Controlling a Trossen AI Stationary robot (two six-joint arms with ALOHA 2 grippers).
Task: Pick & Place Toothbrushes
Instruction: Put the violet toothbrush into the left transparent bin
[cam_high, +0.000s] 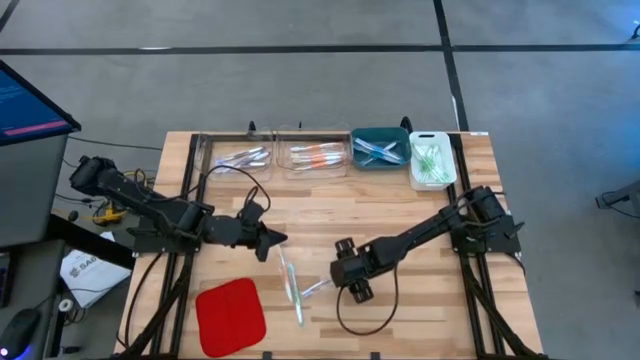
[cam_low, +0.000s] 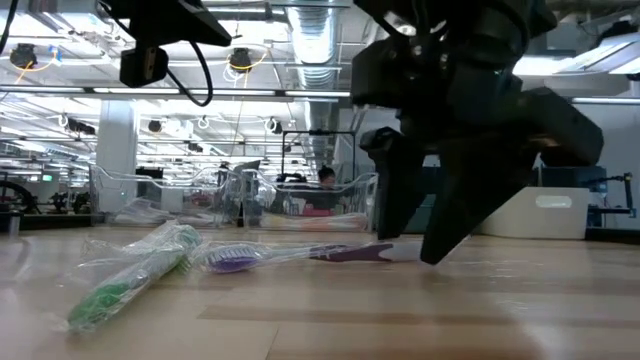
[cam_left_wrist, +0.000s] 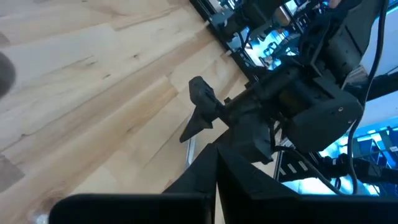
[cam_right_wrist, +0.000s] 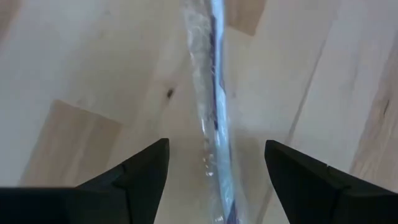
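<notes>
Two wrapped toothbrushes lie flat on the wooden table near its front. One has a green head (cam_high: 291, 283) (cam_low: 130, 272). The other is purple (cam_high: 316, 290) (cam_low: 290, 255) and slants toward my right gripper (cam_high: 357, 292) (cam_low: 408, 250). That gripper is open and points steeply down over the purple toothbrush's handle end (cam_right_wrist: 214, 124), with one finger on either side of it; no touch shows. My left gripper (cam_high: 272, 240) is shut and empty, hovering to the left of the toothbrushes.
A flat red pad (cam_high: 230, 315) lies at the front left. Along the far edge stand two clear bins (cam_high: 240, 155) (cam_high: 312, 156), a teal bin (cam_high: 380, 148) and a white bin (cam_high: 430, 160), each with toothbrushes inside. Bare wood lies between the bins and the arms.
</notes>
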